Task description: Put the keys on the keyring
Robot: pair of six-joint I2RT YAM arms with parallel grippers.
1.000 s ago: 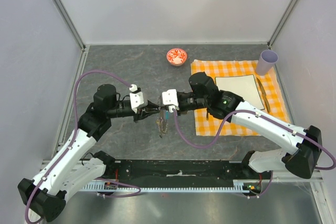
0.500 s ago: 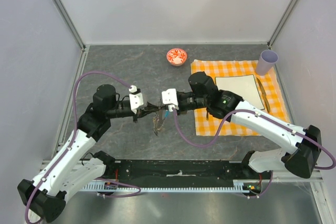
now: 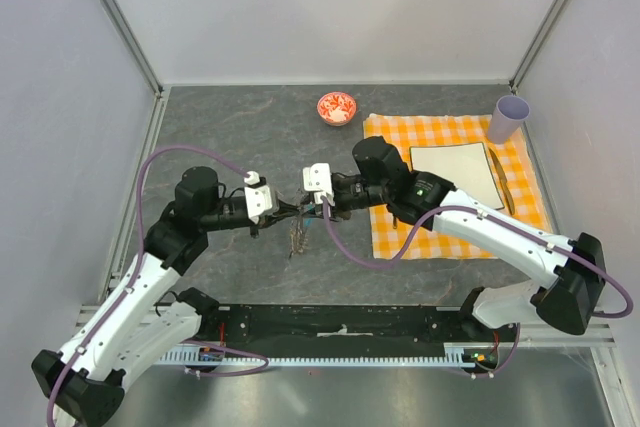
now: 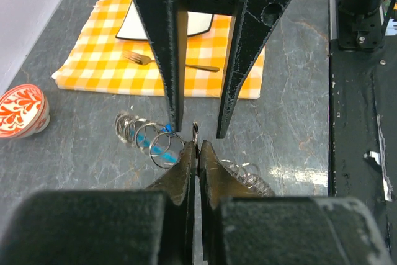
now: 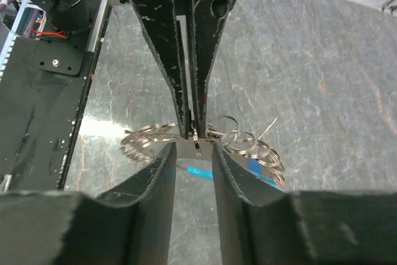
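Note:
My left gripper [image 3: 290, 213] [image 4: 197, 147] is shut on a thin metal ring of the keyring bunch and holds it above the table. The keyring [image 4: 162, 147] carries a light-blue strip and several small split rings; it also shows in the right wrist view [image 5: 201, 170]. A bunch of metal rings dangles below both grippers; keys cannot be made out in the wrist views. My right gripper [image 3: 312, 205] [image 5: 193, 153] is open. Its fingers [image 4: 170, 60] straddle the left fingertips [image 5: 189, 91] tip to tip, with nothing between them but the pinched ring.
A red-and-white bowl [image 3: 337, 107] [image 4: 22, 110] stands at the back. An orange checked cloth [image 3: 390, 132] on the right bears a white plate [image 3: 455, 175] and a fork [image 4: 201, 66]. A lilac cup [image 3: 510, 117] stands at its far corner. Grey walls enclose the table.
Both grippers have shifted a little to the left together, still tip to tip. The hanging bunch of metal rings has moved left with them.

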